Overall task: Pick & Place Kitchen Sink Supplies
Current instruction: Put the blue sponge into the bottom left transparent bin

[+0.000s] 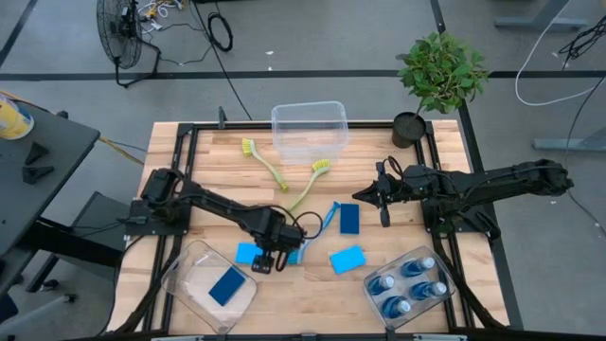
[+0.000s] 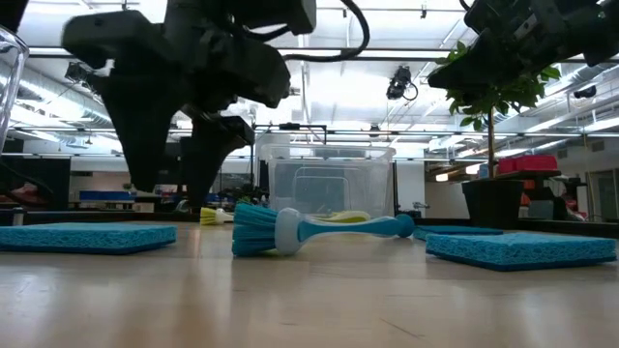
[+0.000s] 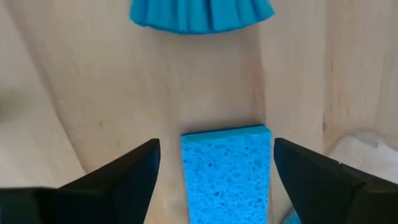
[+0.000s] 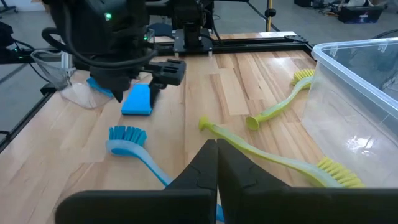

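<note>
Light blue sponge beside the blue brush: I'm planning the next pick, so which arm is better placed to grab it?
Left. The left gripper hangs open right over that sponge; the right gripper is shut, far across the table.

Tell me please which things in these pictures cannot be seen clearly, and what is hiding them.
- Light blue sponge under the left gripper: near end cut off by the left wrist view's edge; in the high view the gripper partly covers it.
- Blue dish brush: left wrist view shows only bristles, the edge cuts off the handle.
- Soap bottles: labels too small in the high view.
- Dark blue sponge in its clear bin: whether flat or tilted, unclear through the plastic.
</note>
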Action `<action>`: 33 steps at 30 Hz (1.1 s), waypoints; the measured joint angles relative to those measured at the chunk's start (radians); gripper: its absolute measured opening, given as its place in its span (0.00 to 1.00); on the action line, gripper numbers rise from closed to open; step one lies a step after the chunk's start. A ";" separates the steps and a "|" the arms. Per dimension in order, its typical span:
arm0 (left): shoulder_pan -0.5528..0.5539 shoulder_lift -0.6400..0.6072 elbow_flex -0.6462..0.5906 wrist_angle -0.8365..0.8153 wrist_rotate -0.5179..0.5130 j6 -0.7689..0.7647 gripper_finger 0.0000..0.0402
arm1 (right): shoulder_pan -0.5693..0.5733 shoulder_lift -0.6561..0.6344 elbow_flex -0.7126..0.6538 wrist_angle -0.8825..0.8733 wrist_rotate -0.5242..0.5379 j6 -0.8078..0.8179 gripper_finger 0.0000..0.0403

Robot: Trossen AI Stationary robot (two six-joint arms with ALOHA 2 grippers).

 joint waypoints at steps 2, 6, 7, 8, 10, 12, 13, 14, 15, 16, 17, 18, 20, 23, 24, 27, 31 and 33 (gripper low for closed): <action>-0.008 0.000 0.000 0.000 -0.006 0.000 0.77 | 0.000 0.000 0.000 0.000 0.000 0.000 0.01; -0.015 0.001 -0.046 0.013 -0.017 -0.008 0.76 | 0.000 0.000 0.000 -0.003 0.000 0.001 0.01; -0.015 0.002 -0.056 0.013 -0.014 -0.012 0.75 | 0.000 0.000 0.000 -0.003 0.000 0.005 0.01; -0.015 0.001 -0.063 0.020 -0.013 -0.016 0.75 | 0.000 0.000 0.000 -0.004 0.000 0.006 0.01; -0.014 0.001 -0.082 0.024 -0.013 -0.020 0.75 | 0.000 0.000 0.000 -0.005 0.000 0.006 0.01; -0.013 0.001 -0.096 0.019 -0.013 -0.019 0.75 | 0.000 0.000 0.000 -0.007 0.000 0.007 0.01; -0.013 0.001 -0.098 0.021 -0.013 -0.019 0.75 | 0.000 0.000 0.000 -0.010 0.000 0.007 0.01; -0.013 0.000 -0.102 0.026 -0.013 -0.019 0.75 | 0.000 0.000 0.000 -0.011 0.000 0.007 0.01; -0.014 -0.001 -0.107 0.031 -0.013 -0.020 0.75 | 0.000 0.000 0.000 -0.013 0.000 0.007 0.01; -0.014 -0.002 -0.113 0.039 -0.013 -0.021 0.75 | 0.000 0.000 0.000 -0.013 0.000 0.007 0.01; -0.014 -0.002 -0.118 0.042 -0.012 -0.027 0.75 | 0.000 0.000 0.000 -0.015 0.000 0.007 0.01; -0.014 -0.002 -0.123 0.046 -0.011 -0.027 0.75 | 0.000 0.000 0.000 -0.017 0.000 0.007 0.01; -0.014 -0.002 -0.131 0.050 -0.005 -0.027 0.75 | 0.000 0.000 0.000 -0.018 0.000 0.007 0.01; -0.015 -0.003 -0.143 0.049 -0.003 -0.027 0.75 | 0.000 0.000 0.000 -0.018 0.000 0.007 0.01; -0.014 -0.003 -0.147 0.047 0.001 -0.027 0.74 | 0.000 0.000 0.000 -0.019 0.000 0.007 0.01; -0.015 -0.003 -0.149 0.044 0.020 -0.026 0.69 | 0.000 0.000 0.000 -0.027 0.000 0.007 0.01; -0.015 -0.003 -0.149 0.043 0.022 -0.026 0.55 | 0.000 0.000 -0.001 -0.033 0.000 0.007 0.01; -0.015 -0.003 -0.149 0.043 0.022 -0.020 0.46 | 0.000 0.000 -0.001 -0.033 0.000 0.007 0.01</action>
